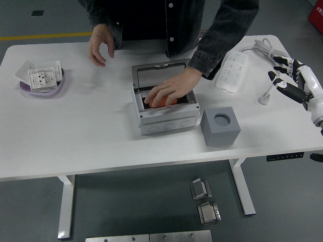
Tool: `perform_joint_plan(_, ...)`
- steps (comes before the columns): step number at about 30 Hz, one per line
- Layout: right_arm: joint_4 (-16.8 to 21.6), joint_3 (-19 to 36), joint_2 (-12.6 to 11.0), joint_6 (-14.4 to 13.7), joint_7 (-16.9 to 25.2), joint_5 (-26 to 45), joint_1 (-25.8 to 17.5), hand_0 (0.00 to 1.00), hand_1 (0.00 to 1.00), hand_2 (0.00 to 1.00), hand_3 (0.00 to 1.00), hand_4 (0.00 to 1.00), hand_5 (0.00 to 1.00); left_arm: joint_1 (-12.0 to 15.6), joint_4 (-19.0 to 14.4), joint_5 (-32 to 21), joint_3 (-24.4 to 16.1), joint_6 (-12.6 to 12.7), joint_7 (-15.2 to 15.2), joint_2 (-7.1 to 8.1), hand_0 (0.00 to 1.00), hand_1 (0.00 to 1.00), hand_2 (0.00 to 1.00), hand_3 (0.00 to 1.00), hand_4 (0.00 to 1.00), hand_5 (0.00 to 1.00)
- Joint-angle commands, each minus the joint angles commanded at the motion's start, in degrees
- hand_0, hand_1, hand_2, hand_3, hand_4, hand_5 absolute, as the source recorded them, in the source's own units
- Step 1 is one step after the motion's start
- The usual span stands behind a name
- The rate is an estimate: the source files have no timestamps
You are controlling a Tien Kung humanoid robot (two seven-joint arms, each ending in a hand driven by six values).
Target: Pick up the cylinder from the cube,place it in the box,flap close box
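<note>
Cylinder (pixel 160 103): orange, lying inside the grey box (pixel 166 117), mostly covered by a person's hand (pixel 169 92) reaching in from the far side.

White table (pixel 91 136), largest item, carrying everything below. Person at far edge, dark sleeves; other hand (pixel 101 44) raised above the table, left of the box, holding nothing. Box at table centre, clear hinged lid (pixel 160 76) standing open and leaning back. Grey cube (pixel 220 126) just right of the box, apart from it, round socket on top empty (so no cylinder on the cube at present). White power strip (pixel 231 70) at far right, cable running off toward the corner; loose white plug (pixel 264 97) near it. Purple dish (pixel 44 85) at far left with a white socket plate (pixel 43 78) on it.

Right robot hand (pixel 288 80) hovering over the table's right edge beside the plug, fingers spread and relaxed, grasping nothing. Left arm not seen.

Judgement on step: 1 of 3 stages looks reset-dependent; person apparently handling the cylinder in the box, robot idle. Advisable to hold the right hand clear until the person's hand leaves the box. If cylinder ends up in the cube socket: approach from above, pinch the exposed top, lift straight up to avoid tipping the cube, lower into the box lengthwise, then push the lid forward from behind its top edge. Risk: knocking the cube or catching the plug cable on the way in.
</note>
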Motion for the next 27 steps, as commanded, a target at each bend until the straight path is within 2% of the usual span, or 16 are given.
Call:
perform_joint_plan(16, -0.6, -2.5, 0.5, -0.3, 0.3, 0.7, 0.5, 0.874, 0.788, 0.831, 0.791, 0.697, 0.439, -0.4, -0.1, -0.3, 1.5, 0.1, 0.0, 1.15, 0.717, 0.701, 0.641, 0.676, 0.672, 0.328)
perform_joint_plan(27, -1.1, -4.2, 1.4, -1.6, 1.8, 1.7, -2.1, 0.87, 0.785, 0.83, 0.79, 0.695, 0.438, 0.1, 0.0, -1.3, 1.9, 0.1, -0.1, 0.34, 0.718, 0.7, 0.641, 0.677, 0.672, 0.327)
